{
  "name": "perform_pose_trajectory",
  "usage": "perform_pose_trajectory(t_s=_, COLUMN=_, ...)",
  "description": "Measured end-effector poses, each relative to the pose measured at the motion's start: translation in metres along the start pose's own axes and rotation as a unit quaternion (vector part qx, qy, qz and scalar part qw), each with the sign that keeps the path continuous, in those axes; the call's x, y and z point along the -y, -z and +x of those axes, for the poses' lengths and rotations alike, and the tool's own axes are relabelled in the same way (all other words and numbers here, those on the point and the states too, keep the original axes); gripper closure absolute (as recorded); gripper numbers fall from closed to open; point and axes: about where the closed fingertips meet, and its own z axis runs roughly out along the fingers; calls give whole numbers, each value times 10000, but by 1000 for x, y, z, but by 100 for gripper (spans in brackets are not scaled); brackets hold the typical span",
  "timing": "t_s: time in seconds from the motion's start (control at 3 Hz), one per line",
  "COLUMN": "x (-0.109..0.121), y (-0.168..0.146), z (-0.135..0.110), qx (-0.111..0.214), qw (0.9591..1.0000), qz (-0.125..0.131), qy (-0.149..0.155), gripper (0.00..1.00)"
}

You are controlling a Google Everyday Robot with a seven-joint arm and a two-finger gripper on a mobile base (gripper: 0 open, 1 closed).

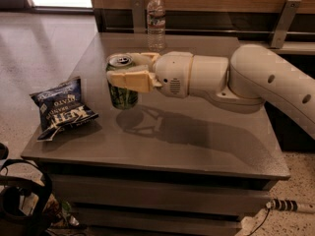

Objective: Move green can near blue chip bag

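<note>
The green can (121, 93) is upright, with a silver top and pull tab, held just above the grey table (197, 146). My gripper (129, 72) is shut on the green can around its upper half, reaching in from the right on a white arm. The blue chip bag (62, 107) lies flat near the table's left edge, dark blue with white lettering. The can is a short way to the right of the bag and apart from it.
A clear plastic water bottle (156, 21) stands at the table's far edge. Black cables and gear (19, 200) lie on the floor at the lower left. A wooden wall with metal brackets (285, 18) runs behind the table.
</note>
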Motion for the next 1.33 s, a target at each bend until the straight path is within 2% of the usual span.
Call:
perform_pose_trajectory(t_s=0.67, x=-15, y=-1, z=33, qx=-137, qw=9997, qz=196, qy=-98, gripper=100)
perform_pose_trajectory(t_s=1.33, x=-15, y=-1, z=60, qx=-82, qw=9999, qz=124, qy=8, gripper=100)
